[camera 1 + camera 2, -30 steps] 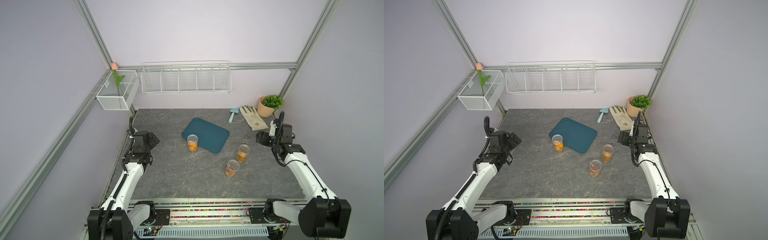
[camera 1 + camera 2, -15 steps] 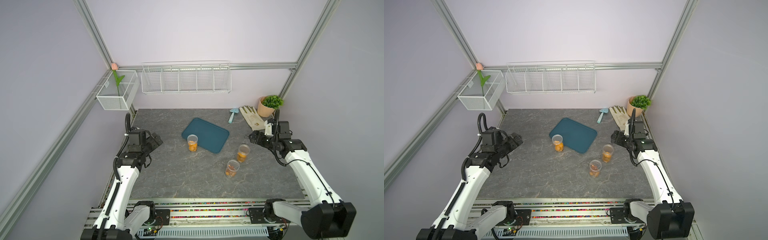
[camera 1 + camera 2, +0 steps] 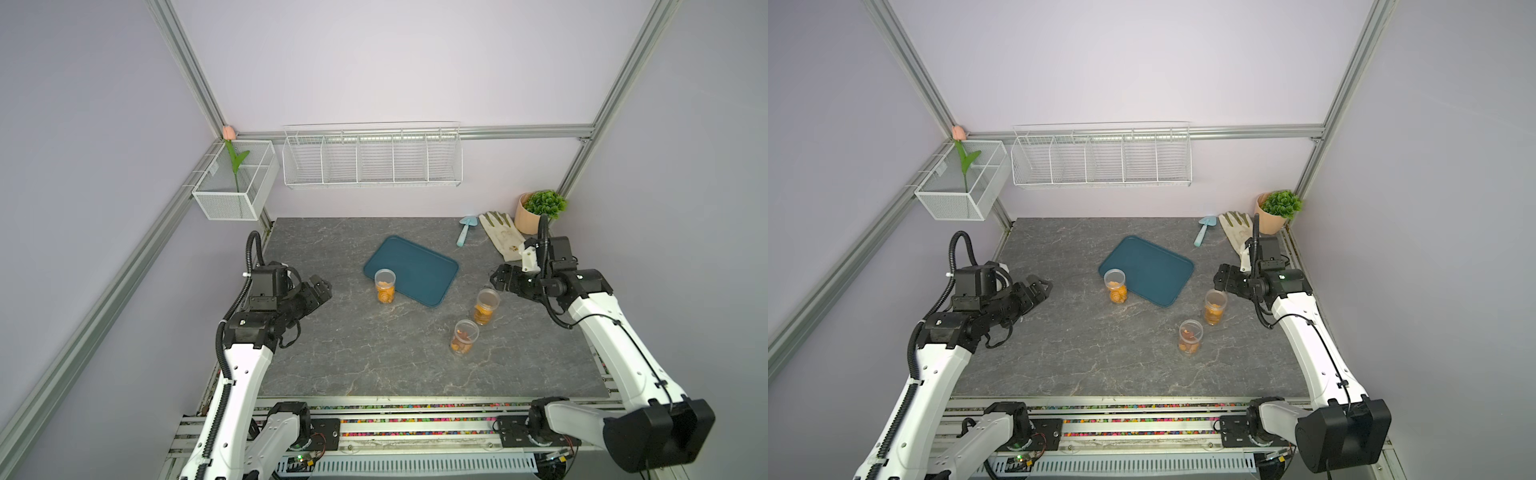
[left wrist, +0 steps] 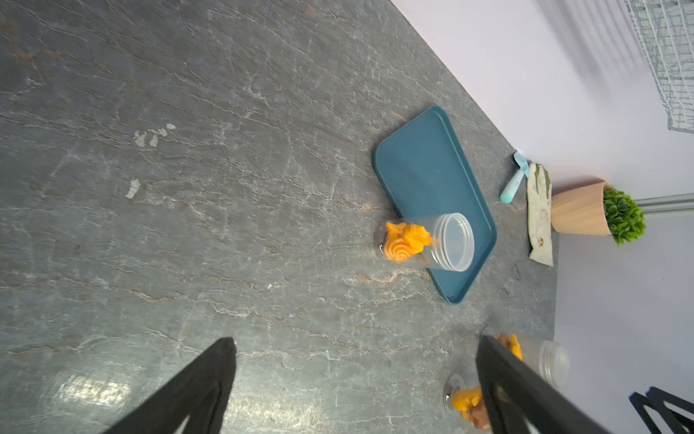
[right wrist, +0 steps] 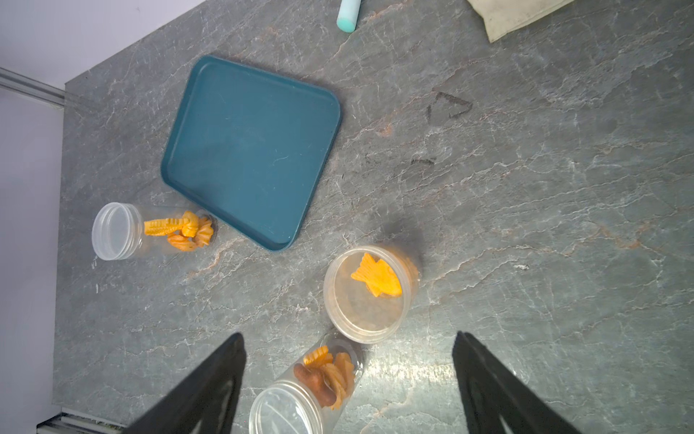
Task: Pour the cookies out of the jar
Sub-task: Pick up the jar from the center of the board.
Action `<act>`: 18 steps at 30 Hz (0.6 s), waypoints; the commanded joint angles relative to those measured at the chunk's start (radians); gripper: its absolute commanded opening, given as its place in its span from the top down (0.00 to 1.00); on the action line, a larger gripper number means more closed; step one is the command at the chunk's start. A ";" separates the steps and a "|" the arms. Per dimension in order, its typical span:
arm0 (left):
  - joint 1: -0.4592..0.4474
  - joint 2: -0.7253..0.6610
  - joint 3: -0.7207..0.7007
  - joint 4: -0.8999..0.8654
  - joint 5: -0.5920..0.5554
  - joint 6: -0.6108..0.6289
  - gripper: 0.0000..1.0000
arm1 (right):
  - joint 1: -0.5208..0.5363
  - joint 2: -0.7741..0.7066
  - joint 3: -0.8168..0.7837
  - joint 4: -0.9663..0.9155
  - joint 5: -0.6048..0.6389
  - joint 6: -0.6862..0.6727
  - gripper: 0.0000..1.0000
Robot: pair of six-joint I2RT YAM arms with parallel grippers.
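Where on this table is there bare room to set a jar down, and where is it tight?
Bare: the tray itself; on the table, the front strip before the front jar and the left half up to the tray-side jar. Crowded: the right, where the right jar and front jar stand close, and the back-right corner with trowel, glove, potted plant.

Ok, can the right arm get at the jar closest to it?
Probably yes. The right gripper is open and hovers close to that jar, which stands upright with nothing between them. A second jar stands close by, so the approach may need care.
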 commanded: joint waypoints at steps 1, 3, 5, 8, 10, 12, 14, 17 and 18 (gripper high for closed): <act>-0.006 -0.001 0.051 -0.056 0.054 0.018 0.00 | 0.020 0.023 0.010 -0.104 -0.025 0.017 0.12; -0.008 -0.006 0.066 -0.068 0.063 0.024 0.01 | 0.037 0.022 0.009 -0.136 -0.023 0.015 0.12; -0.022 -0.018 0.066 -0.074 0.062 0.017 0.01 | 0.053 0.023 0.013 -0.166 -0.006 0.007 0.12; -0.036 -0.047 0.035 -0.066 0.090 -0.022 0.01 | 0.084 0.031 0.036 -0.219 0.011 0.004 0.12; -0.039 -0.066 0.018 -0.065 0.099 -0.031 0.01 | 0.101 0.033 0.053 -0.246 0.026 0.008 0.12; -0.045 -0.082 0.009 -0.062 0.110 -0.038 0.00 | 0.119 0.036 0.074 -0.271 0.040 0.021 0.12; -0.059 -0.091 0.012 -0.056 0.123 -0.046 0.00 | 0.143 0.036 0.094 -0.291 0.049 0.044 0.12; -0.086 -0.087 0.019 -0.031 0.133 -0.061 0.00 | 0.185 0.031 0.121 -0.299 0.058 0.077 0.12; -0.097 -0.084 0.022 -0.021 0.133 -0.064 0.00 | 0.200 0.032 0.131 -0.306 0.063 0.084 0.12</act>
